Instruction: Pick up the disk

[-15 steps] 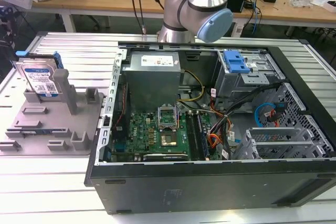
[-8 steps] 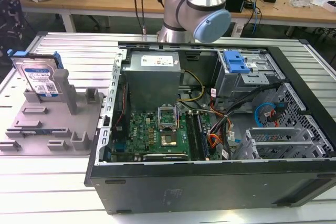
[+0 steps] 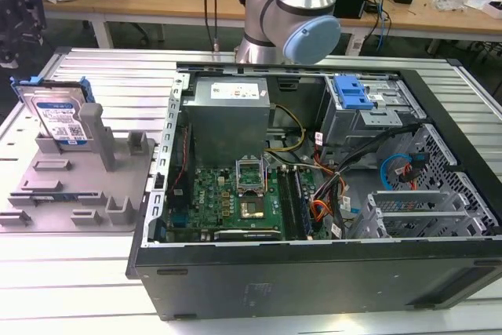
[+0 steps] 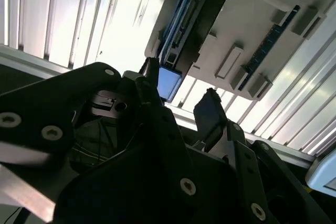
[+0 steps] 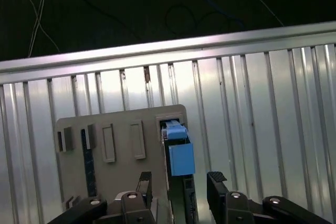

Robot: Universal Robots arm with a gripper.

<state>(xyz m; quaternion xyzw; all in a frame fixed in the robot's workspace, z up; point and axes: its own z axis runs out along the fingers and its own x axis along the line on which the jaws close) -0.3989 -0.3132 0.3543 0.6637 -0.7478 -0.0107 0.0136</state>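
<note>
Fingers (image 5: 216,181) open over the upright disk (image 3: 59,115) in its holder (image 3: 86,186), at the case's (image 3: 314,288) nine o'clock in the exterior view.

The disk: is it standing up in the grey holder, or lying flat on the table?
Standing on edge. In the exterior view the disk sits upright in a slot of the grey holder.

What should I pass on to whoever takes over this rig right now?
Gripper: open and empty. In both wrist views the disk shows edge-on between its fingers, untouched.
Disk: stands on edge in the grey holder on the ribbed table, at the exterior view's left, outside the open computer case.
Done: gripper lined up with the disk.
Left: disk not yet gripped or lifted.
</note>
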